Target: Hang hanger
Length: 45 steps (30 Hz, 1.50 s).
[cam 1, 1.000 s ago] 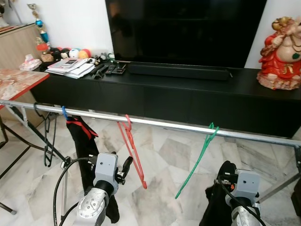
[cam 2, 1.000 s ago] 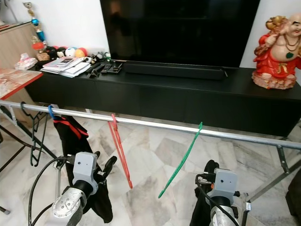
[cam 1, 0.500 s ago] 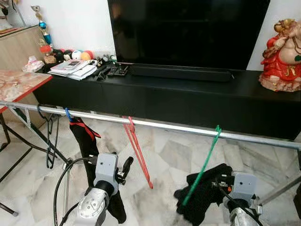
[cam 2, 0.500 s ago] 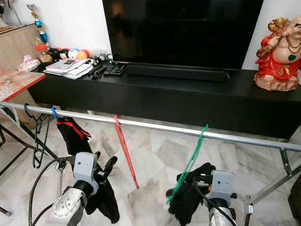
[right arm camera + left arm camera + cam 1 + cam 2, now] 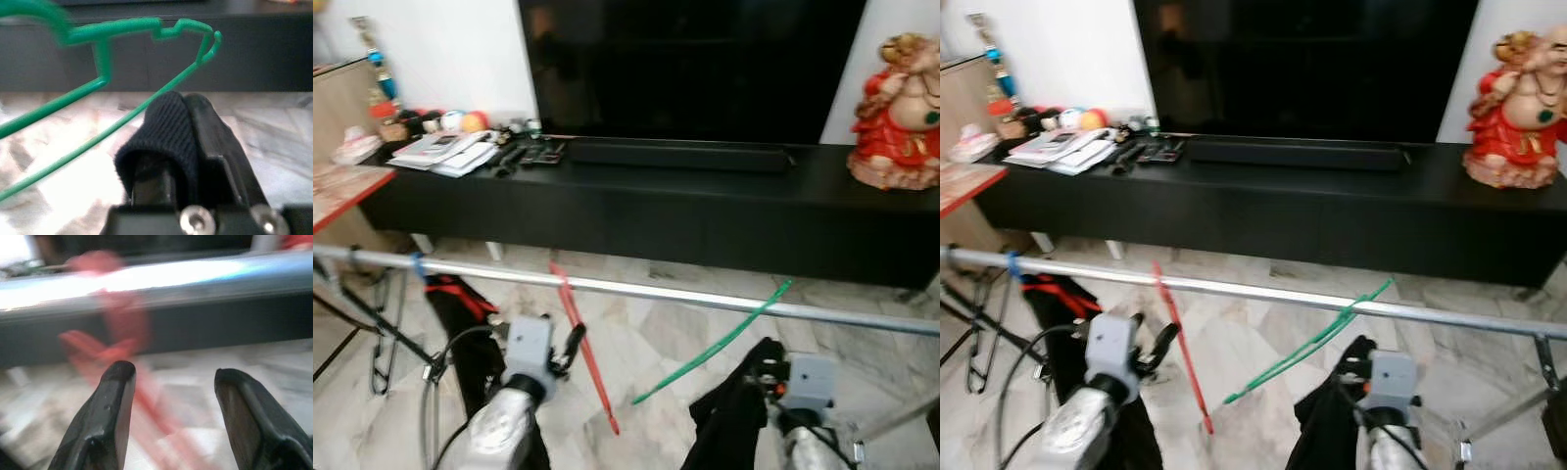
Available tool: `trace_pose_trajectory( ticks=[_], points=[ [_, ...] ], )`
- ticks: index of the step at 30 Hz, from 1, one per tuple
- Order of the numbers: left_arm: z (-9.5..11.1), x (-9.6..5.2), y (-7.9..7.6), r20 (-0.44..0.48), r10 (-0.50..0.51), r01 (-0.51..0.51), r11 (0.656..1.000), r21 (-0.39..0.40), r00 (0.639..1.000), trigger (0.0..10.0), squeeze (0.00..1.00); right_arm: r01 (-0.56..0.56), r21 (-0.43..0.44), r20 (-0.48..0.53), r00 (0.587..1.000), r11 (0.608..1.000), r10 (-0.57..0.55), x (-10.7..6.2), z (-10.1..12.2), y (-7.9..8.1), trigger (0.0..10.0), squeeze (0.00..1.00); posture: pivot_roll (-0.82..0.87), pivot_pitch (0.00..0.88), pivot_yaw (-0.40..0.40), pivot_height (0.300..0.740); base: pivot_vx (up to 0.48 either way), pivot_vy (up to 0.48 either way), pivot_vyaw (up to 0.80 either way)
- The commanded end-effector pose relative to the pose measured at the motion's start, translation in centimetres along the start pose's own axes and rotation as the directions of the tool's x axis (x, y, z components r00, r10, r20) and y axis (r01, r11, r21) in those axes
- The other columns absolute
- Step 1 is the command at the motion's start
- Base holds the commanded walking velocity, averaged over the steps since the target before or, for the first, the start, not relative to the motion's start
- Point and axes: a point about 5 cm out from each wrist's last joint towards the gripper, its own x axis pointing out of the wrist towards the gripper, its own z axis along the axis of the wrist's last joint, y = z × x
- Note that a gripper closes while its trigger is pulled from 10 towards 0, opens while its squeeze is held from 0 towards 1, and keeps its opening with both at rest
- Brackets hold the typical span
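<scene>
Hanging from the rail [image 5: 636,291] at mid-frame in the left eye view, the green hanger [image 5: 710,346] slants toward lower left, just above the right claw [image 5: 754,377]. Right wrist view: that claw is clamped on black cloth [image 5: 164,142], hanger at upper left. Left wrist view: left claw [image 5: 171,382] gapes empty below the red hanger [image 5: 122,333].

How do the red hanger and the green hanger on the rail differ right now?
The red hanger hangs steeply down from the rail; the green hanger is swung out on a slant. The red one sits before the open left gripper; the green one sits by the right gripper, shut on black cloth. Both are thin, bare and hooked on the rail.
</scene>
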Motion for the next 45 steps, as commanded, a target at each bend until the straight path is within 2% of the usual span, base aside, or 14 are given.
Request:
trace_pose_trajectory(
  ticks=[1,5,8,10,12,13,14,17,22,24,30,36,41,45],
  points=[
    [0.0,-0.6,1.3,0.001,0.032,-0.032,0.999,0.023,0.999,10.0,0.0,-0.041,0.017,0.048,0.998,0.999,0.04,0.6,1.1,1.6,10.0,0.0,0.02,0.021,0.024,0.74,0.0,0.0,0.0],
    [-0.1,-0.6,1.2,-0.005,0.022,-0.022,1.0,0.014,1.0,10.0,0.0,-0.044,0.015,0.048,0.998,0.999,0.044,0.6,1.1,1.6,10.0,0.0,0.02,0.018,0.026,0.74,0.0,0.0,0.0],
    [-0.6,-0.6,0.9,-0.059,0.004,-0.004,1.0,0.005,0.998,10.0,0.0,-0.046,0.013,0.046,0.998,0.999,0.046,0.5,1.0,1.7,10.0,0.0,0.02,0.014,0.028,0.74,0.0,0.0,0.0],
    [-1.2,-0.5,0.8,-0.113,-0.016,0.017,1.0,0.004,0.994,10.0,0.0,-0.049,0.012,0.045,0.998,0.999,0.048,0.6,1.0,1.7,10.0,0.0,0.02,0.014,0.025,0.74,0.0,0.0,0.0],
    [-2.2,-0.2,0.5,-0.214,-0.047,0.047,0.999,-0.005,0.976,10.0,0.0,-0.053,0.01,0.046,0.998,0.999,0.053,0.6,1.0,1.9,10.0,0.0,0.02,0.019,0.025,0.74,0.0,0.0,0.0],
    [-2.2,-0.2,0.5,-0.214,-0.047,0.047,0.999,-0.005,0.976,10.0,0.0,-0.053,0.01,0.046,0.998,0.999,0.053,0.6,1.0,1.9,10.0,0.0,0.02,0.019,0.025,0.74,0.0,0.0,0.0],
    [-2.8,0.0,0.2,-0.282,-0.068,0.074,0.997,0.011,0.957,10.0,0.0,-0.058,0.006,0.047,0.997,0.998,0.057,0.7,1.0,2.0,10.0,0.0,0.02,0.026,0.025,0.74,0.0,0.0,0.0],
    [-2.7,0.5,0.1,-0.299,-0.057,0.062,0.998,0.007,0.952,10.0,0.0,-0.057,0.004,0.047,0.997,0.998,0.056,0.7,1.0,1.9,10.0,0.0,0.02,0.029,0.024,0.74,0.0,0.0,0.0],
    [-1.4,3.2,0.6,-0.319,0.03,-0.019,0.999,0.037,0.947,10.0,0.0,-0.053,0.0,0.042,0.998,0.999,0.053,0.7,0.9,1.8,10.0,0.0,0.02,0.032,0.013,0.74,0.0,0.0,0.0],
    [-1.6,3.9,0.6,-0.351,0.045,-0.034,0.999,0.036,0.935,10.0,0.0,-0.056,0.002,0.044,0.997,0.998,0.056,0.7,1.0,1.9,10.0,0.0,0.02,0.033,0.009,0.74,0.0,0.0,0.0],
    [-1.7,6.1,1.1,-0.4,0.147,-0.165,0.986,-0.011,0.905,10.0,0.0,-0.065,-0.003,0.052,0.997,0.998,0.065,1.0,1.2,2.1,10.0,0.0,0.01,0.035,0.009,0.74,0.0,0.0,0.0],
    [-1.8,6.7,2.1,-0.413,0.27,-0.283,0.959,0.029,0.87,10.0,0.0,-0.062,-0.006,0.053,0.997,0.998,0.062,1.0,1.2,1.9,10.0,0.0,0.0,0.035,0.007,0.74,0.0,0.0,0.0],
    [-1.9,6.8,2.3,-0.405,0.296,-0.322,0.947,0.004,0.865,10.0,0.0,-0.069,-0.009,0.053,0.996,0.998,0.069,1.1,1.3,2.0,10.0,0.0,0.0,0.034,0.002,0.74,0.0,0.0,0.0],
    [-0.9,7.0,2.5,-0.362,0.3,-0.326,0.945,-0.013,0.883,10.0,0.0,-0.073,-0.013,0.052,0.996,0.997,0.074,1.1,1.3,2.0,10.0,0.0,0.01,0.033,0.0,0.74,0.0,0.0,0.0]
  ],
)
